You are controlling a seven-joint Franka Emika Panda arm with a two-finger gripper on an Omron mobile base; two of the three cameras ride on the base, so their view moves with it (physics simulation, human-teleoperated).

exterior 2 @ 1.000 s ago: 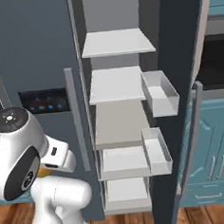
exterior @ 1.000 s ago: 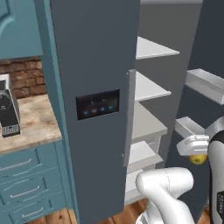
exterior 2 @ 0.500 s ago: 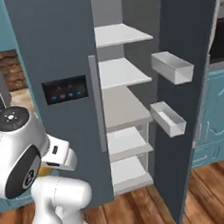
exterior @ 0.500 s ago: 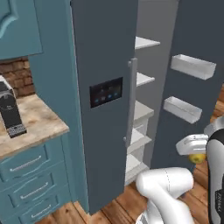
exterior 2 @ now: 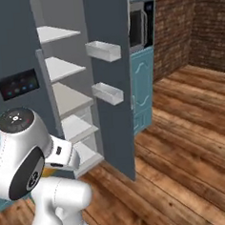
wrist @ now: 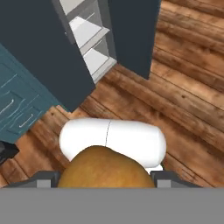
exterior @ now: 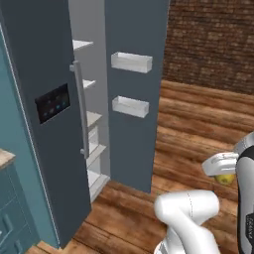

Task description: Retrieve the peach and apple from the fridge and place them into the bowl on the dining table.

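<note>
Hand view has a yellow-orange fruit (wrist: 104,168), peach or apple I can't tell, clamped in the gripper (wrist: 105,177). Fridge (exterior: 59,114) stands open beside it. Drive smoothly to the table, keep the wrist level.

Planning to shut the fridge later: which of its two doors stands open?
The door carrying the two white bins stands open; the one with the black panel is shut.

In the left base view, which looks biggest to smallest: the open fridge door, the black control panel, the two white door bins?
1. Open fridge door, by far the largest.
2. Black control panel, slightly larger than either bin, though seen at an angle.
3. and 4. Upper door bin and lower door bin look much alike; I can't rank them.
</note>
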